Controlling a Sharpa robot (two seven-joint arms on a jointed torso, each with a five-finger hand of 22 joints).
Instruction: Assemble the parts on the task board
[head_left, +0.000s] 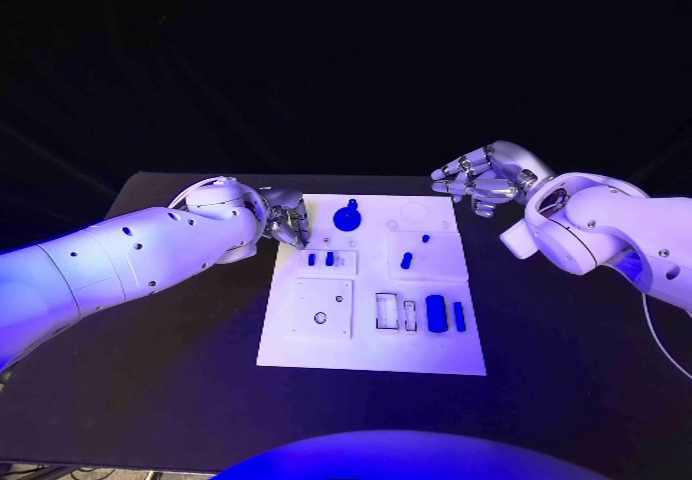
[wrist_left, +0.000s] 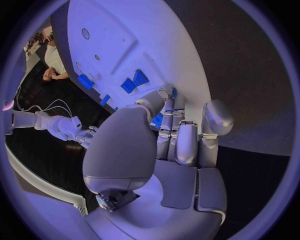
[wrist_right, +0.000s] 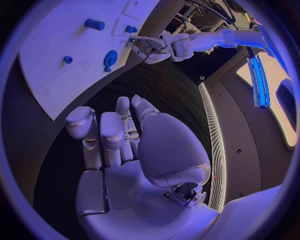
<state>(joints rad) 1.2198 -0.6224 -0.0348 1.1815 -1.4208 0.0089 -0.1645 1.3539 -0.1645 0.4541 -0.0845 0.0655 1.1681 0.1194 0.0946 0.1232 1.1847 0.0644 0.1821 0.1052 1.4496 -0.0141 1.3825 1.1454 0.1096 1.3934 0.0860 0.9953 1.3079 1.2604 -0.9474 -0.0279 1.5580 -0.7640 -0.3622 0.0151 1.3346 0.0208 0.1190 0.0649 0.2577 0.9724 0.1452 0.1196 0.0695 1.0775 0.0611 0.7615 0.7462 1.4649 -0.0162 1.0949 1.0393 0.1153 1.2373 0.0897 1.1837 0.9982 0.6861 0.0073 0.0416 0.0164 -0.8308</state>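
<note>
On the white board (head_left: 369, 360) at mid-table several blue parts (head_left: 436, 311) lie loose and much looks left to assemble, while the left hand (head_left: 286, 222) curls at its far-left corner, grip unclear, and the right hand (head_left: 480, 178) hovers empty, fingers apart.

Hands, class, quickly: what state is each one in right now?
Left hand: at the task board's edge; whether it holds anything cannot be told.
Right hand: open, fingers apart, holding nothing.

Robot lab or demo stage: black table (head_left: 173, 400), dark backdrop, white task board (head_left: 289, 345), light strip (wrist_right: 257, 75).
</note>
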